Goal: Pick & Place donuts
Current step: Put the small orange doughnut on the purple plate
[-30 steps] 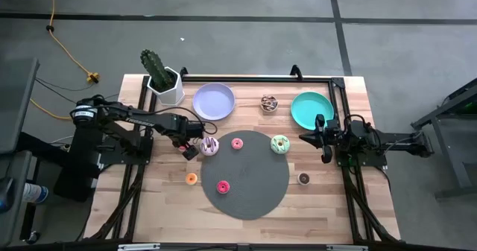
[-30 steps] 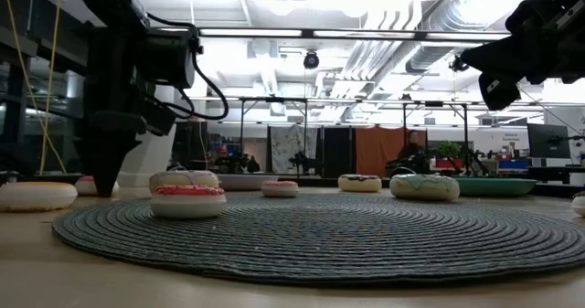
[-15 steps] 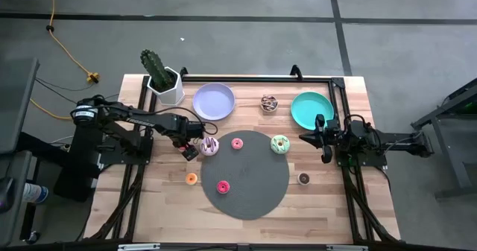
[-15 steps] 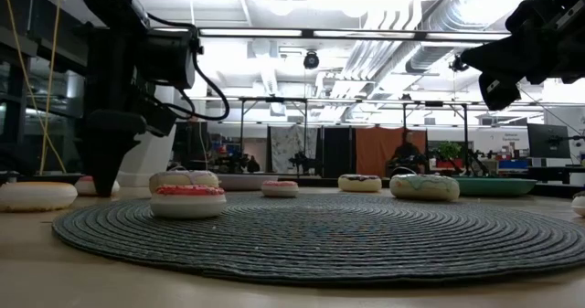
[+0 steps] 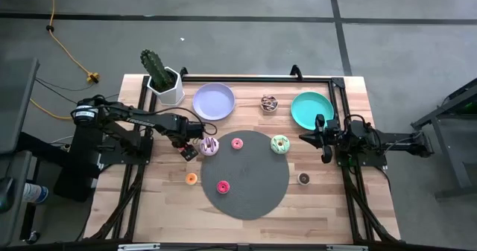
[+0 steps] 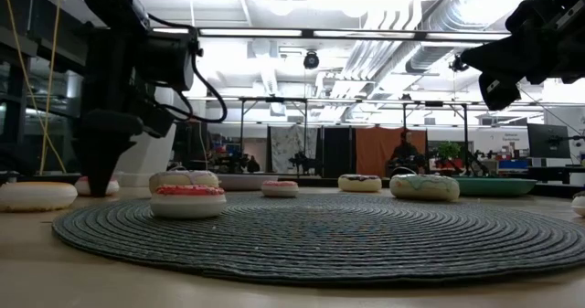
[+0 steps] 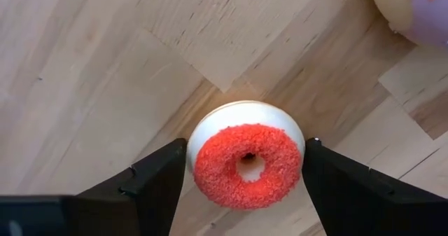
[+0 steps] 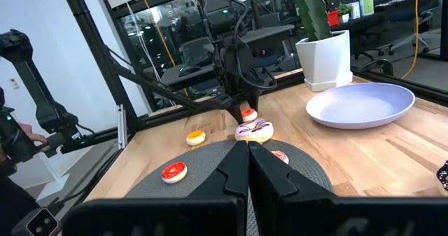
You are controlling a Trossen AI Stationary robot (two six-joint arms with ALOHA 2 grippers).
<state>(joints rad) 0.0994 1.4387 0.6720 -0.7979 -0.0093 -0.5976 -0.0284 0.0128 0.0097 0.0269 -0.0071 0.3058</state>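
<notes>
My left gripper (image 5: 188,151) points down at the table just left of the dark mat (image 5: 250,199), open. Its fingers (image 7: 157,183) stand on either side of a red sprinkled donut (image 7: 245,164) that lies flat on the wood. The white-purple sprinkled donut (image 5: 209,146) lies right beside it at the mat's edge. On the mat lie a pink (image 5: 237,143), a green (image 5: 279,144) and a red-pink donut (image 5: 222,186). An orange one (image 5: 191,178) and a brown one (image 5: 304,178) lie on the wood. My right gripper (image 5: 326,143) waits shut above the table's right side. My left gripper comes from above, pointing down, with one finger at each side of the red donut's cream rim (image 7: 192,141). The donut rests flat on the table. I cannot tell whether the fingers touch the rim.
A lavender plate (image 5: 214,101) and a teal plate (image 5: 311,108) sit near the far edge, with another brown donut (image 5: 269,103) between them. A potted cactus (image 5: 165,83) stands at the far left corner. Bare wood lies along the near edge.
My left gripper has shifted a little toward the table's left, so that it now stands centred over the red donut. The donuts have stayed where they were.
</notes>
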